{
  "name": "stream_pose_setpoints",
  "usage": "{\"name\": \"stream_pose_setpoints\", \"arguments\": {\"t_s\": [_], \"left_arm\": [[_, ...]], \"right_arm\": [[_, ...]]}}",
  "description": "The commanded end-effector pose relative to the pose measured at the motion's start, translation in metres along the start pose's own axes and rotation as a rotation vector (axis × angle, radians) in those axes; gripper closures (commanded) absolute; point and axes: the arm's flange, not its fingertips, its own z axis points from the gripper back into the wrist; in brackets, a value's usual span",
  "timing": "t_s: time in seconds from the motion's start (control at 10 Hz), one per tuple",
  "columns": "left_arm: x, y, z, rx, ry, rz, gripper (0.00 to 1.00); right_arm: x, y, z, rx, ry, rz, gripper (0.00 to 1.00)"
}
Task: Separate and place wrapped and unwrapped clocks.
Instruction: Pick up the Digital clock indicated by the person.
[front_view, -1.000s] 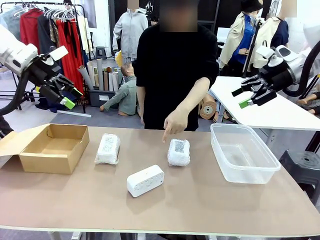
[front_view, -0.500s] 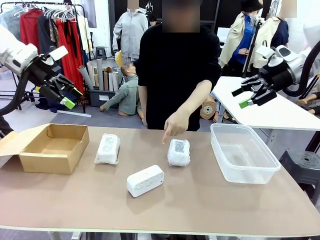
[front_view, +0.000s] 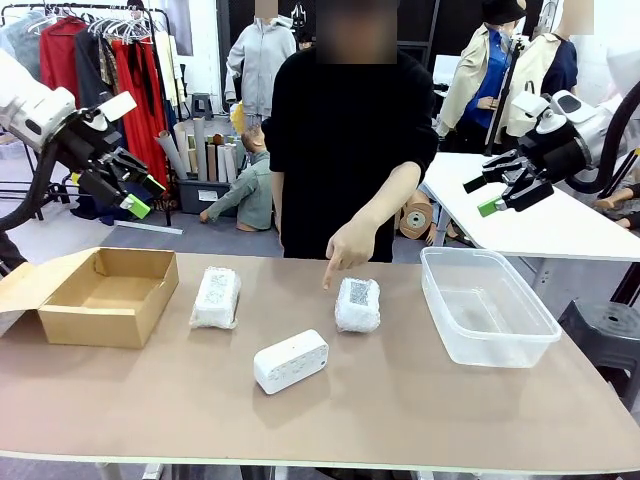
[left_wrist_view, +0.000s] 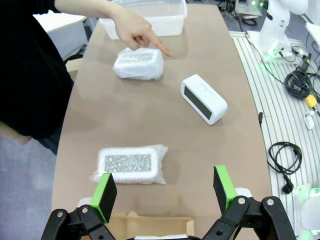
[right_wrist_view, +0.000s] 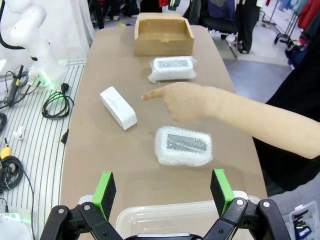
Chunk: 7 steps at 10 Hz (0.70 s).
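Table (front_view: 400, 400) spans the front view; person in black stands at the far side, mid. Cardboard box (front_view: 105, 295) sits open at the robot's left end; clear tub (front_view: 487, 305) at the right end, empty as far as shows. Both arms hang high off the table: left gripper (front_view: 143, 196) above the box, jaws spread full wide, holding nothing; right gripper (front_view: 480, 197) above the tub, same, wide open & empty.

Three clocks lie between box & tub, none touching: left wrapped clock (front_view: 216, 297) nr the box; right wrapped clock (front_view: 357, 304) nearer the tub; bare clock (front_view: 291, 360) on the robot's side, skewed. Person's hand (front_view: 348, 247) points its index finger down just beside the right wrapped clock.

Step, prob.: nothing sorted yet; person cueing the first pick. Next move likely calls for the right arm to drop over that clock, jaws across its short width; wrap looks soft, so a firm squeeze; hand should clear first. Which container takes which kind: can't tell.

Box floor partly hidden by its near wall; label print too small to read; no digits legible on the bare clock's dark face.
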Motion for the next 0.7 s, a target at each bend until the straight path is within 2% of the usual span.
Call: {"name": "stream_pose_setpoints", "arguments": {"t_s": [0.0,0.4,0.6], "left_arm": [[0.001,0.001,0.0,0.006,-0.002,0.0,0.0],[0.001,0.001,0.0,0.006,-0.002,0.0,0.0],[0.001,0.001,0.0,0.006,-0.002,0.0,0.0]], "right_arm": [[0.001,0.0,-0.001,0.002,-0.001,0.002,0.0],[0.0,0.0,0.0,0.0,0.0,0.0,0.0],[0.023,0.014,-0.019,0.067,0.025,0.087,0.0]]}}
